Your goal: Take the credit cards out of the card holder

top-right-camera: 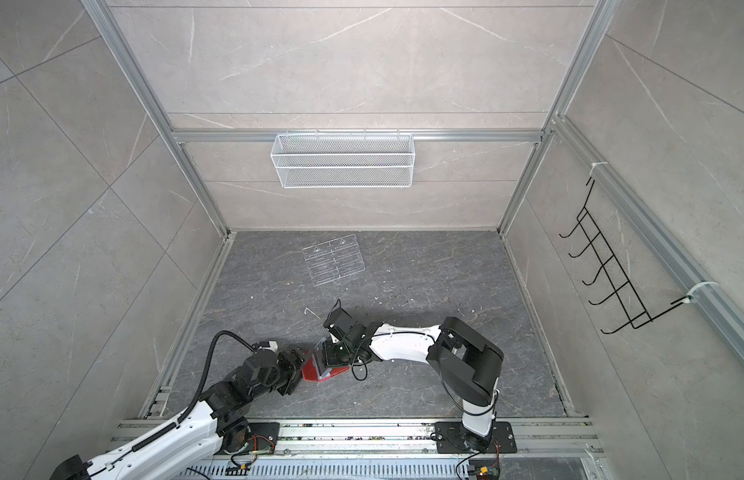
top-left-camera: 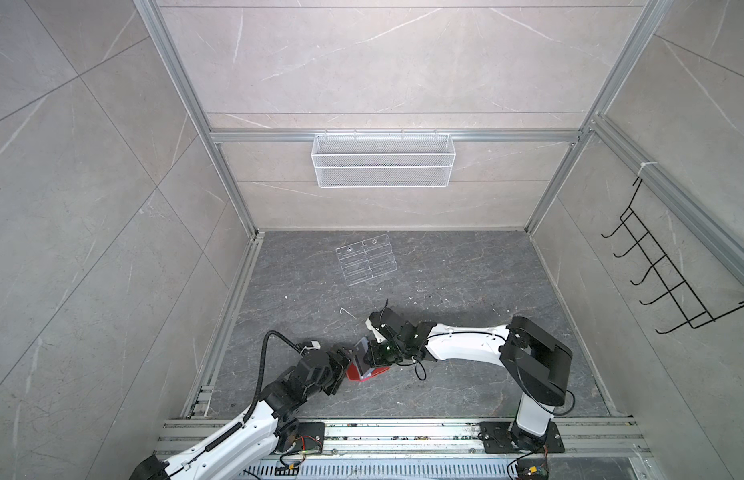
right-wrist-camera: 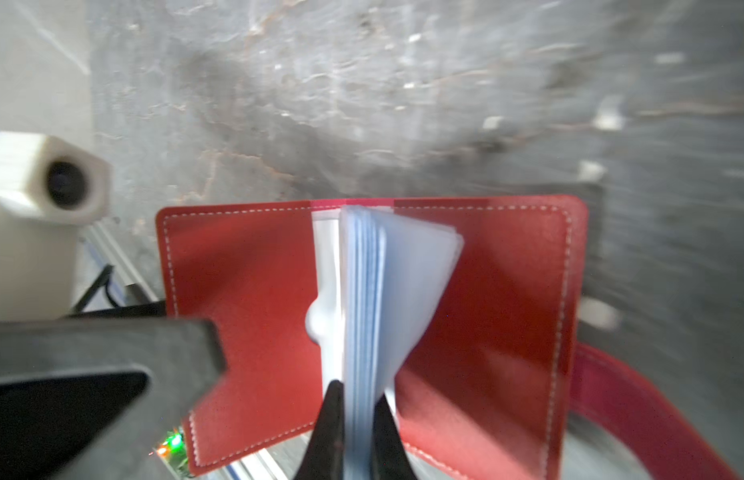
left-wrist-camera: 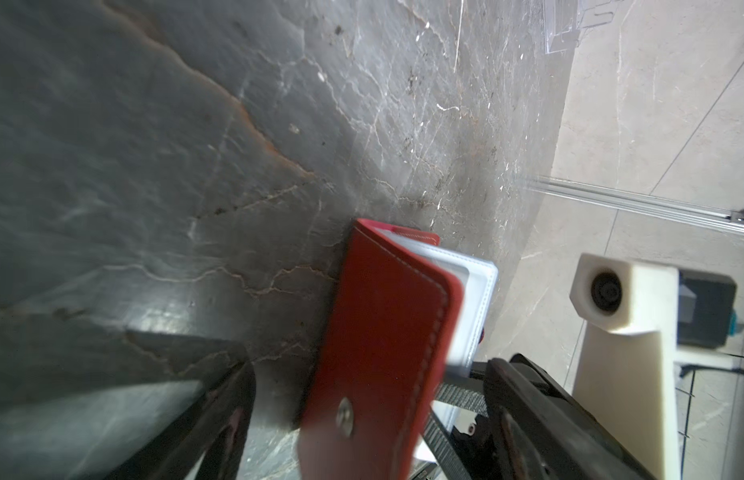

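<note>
The red card holder (top-left-camera: 364, 374) (top-right-camera: 316, 372) sits near the front of the dark floor, between both arms. In the right wrist view it is spread open (right-wrist-camera: 245, 291), its clear bluish sleeves (right-wrist-camera: 374, 291) standing up in a bundle. My right gripper (right-wrist-camera: 357, 392) (top-left-camera: 376, 353) is shut on the edge of that bundle. In the left wrist view one red cover (left-wrist-camera: 382, 332) stands up between the wide-apart fingers of my left gripper (left-wrist-camera: 370, 370) (top-left-camera: 346, 370), which is open. The credit cards are hidden; none shows in the sleeves.
A clear acrylic tiered rack (top-left-camera: 367, 259) (top-right-camera: 333, 259) lies further back on the floor. A white wire basket (top-left-camera: 382, 160) hangs on the rear wall and a black hook rack (top-left-camera: 669, 270) on the right wall. The holder's red strap (right-wrist-camera: 632, 395) trails out at one side.
</note>
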{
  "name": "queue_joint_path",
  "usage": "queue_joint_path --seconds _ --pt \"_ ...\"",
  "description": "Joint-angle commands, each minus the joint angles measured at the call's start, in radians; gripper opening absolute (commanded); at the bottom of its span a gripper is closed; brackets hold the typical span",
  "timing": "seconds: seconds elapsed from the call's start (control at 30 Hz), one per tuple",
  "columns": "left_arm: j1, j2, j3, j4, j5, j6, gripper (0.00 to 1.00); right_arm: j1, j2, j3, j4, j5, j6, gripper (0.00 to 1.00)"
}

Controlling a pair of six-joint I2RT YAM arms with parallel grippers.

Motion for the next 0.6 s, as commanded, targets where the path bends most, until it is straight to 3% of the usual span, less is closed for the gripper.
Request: queue_joint_path --seconds 0.0,0.13,0.33,0.57 --pt "0.010 0.019 0.053 -0.035 -0.010 0.032 0.89 0.002 -0.059 0.044 -0.221 0.162 -0.092 0.04" --pt "0.012 0.114 0.056 0.050 0.028 0.037 0.89 0.002 -0.068 0.079 -0.331 0.234 -0.142 0.05" --pt "0.012 0.244 0.095 0.119 0.054 0.061 0.89 0.024 -0.022 0.120 -0.334 0.210 -0.147 0.09" --pt "0.015 0.281 0.104 0.129 0.059 0.053 0.89 0.059 0.011 0.155 -0.287 0.164 -0.122 0.24"
